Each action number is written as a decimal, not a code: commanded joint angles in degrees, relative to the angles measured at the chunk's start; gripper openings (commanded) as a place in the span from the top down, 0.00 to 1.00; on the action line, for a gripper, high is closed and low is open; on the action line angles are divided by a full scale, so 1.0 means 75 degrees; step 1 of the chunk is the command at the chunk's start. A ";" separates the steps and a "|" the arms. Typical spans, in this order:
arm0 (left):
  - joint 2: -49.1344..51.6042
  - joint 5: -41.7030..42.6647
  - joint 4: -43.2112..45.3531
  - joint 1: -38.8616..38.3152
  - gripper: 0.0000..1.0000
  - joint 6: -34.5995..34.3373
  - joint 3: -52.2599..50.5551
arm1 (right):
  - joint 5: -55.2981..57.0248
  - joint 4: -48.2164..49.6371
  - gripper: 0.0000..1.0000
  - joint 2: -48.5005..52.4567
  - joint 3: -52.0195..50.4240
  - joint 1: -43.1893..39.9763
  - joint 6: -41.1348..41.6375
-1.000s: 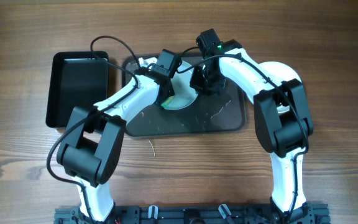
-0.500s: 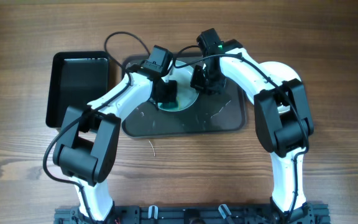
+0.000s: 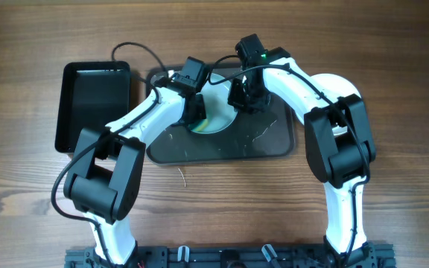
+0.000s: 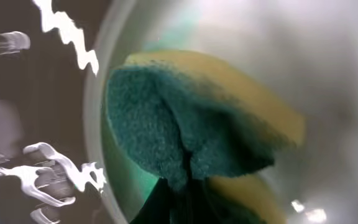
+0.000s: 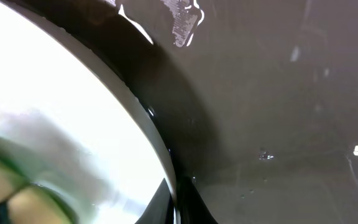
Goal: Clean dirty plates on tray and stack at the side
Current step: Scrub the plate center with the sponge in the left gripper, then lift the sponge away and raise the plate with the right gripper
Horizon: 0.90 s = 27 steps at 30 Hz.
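Roughly at the middle of the wooden table [image 3: 393,59] lies the tray [image 3: 270,145]. One plate [image 3: 224,122] sits on it toward 12 o'clock, a little left of the tray's centre. The plate's far rim lies close to the tray's 12 o'clock edge, so there is little slack there. The tray floor from 3 o'clock round to 6 o'clock is bare apart from thin white streaks [image 3: 258,135], and that is the widest free room on it. Just beside the tray at 9 o'clock stands a smaller black tray [image 3: 95,104], with a black cable [image 3: 136,50] looping over the gap between the two. The left gripper [image 3: 197,113] is clenched on a sponge [image 4: 191,124], green scouring face and yellow body folded in the pinch. It presses the sponge onto the plate near the plate's 9 o'clock rim. The right gripper [image 3: 246,98] is closed at the plate's 3 o'clock rim; in its wrist view the rim runs straight into the meeting fingertips, so it appears to pinch the edge. The plate is white and glossy, wet-looking, with a pale teal tinge [image 4: 132,177] between the sponge and the rim. The rest of its visible face is clean white.
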 commanded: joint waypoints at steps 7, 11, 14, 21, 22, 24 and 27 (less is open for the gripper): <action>0.0105 -0.0938 -0.1647 0.0143 0.96 -0.0743 0.1020 | 0.0367 -0.0067 0.96 0.0210 -0.0082 -0.0017 -0.0472; 0.0105 -0.0597 -0.2387 0.0143 0.96 -0.0664 0.1941 | 0.0370 -0.0093 0.96 0.0210 -0.0082 -0.0020 -0.0612; 0.0105 -0.0344 -0.2821 0.0143 0.96 -0.0353 0.2498 | 0.0373 -0.0093 0.96 0.0152 -0.0079 -0.0041 -0.0828; 0.0090 -0.0184 -0.3010 0.0195 0.96 -0.0119 0.2804 | 0.1011 -0.0245 0.96 -0.0487 -0.0079 -0.0041 -0.1087; 0.0090 -0.0184 -0.3010 0.0233 0.96 -0.0119 0.2804 | 0.1166 -0.0294 0.96 -0.0589 -0.0079 -0.0041 -0.1090; 0.0090 -0.0184 -0.3005 0.0326 0.96 -0.0122 0.2804 | 0.1673 -0.0443 0.96 -0.0877 -0.0079 -0.0038 -0.1102; 0.0090 -0.0184 -0.3005 0.0501 0.96 -0.0119 0.2804 | 0.2632 -0.0729 0.96 -0.1355 -0.0079 -0.0038 -0.1157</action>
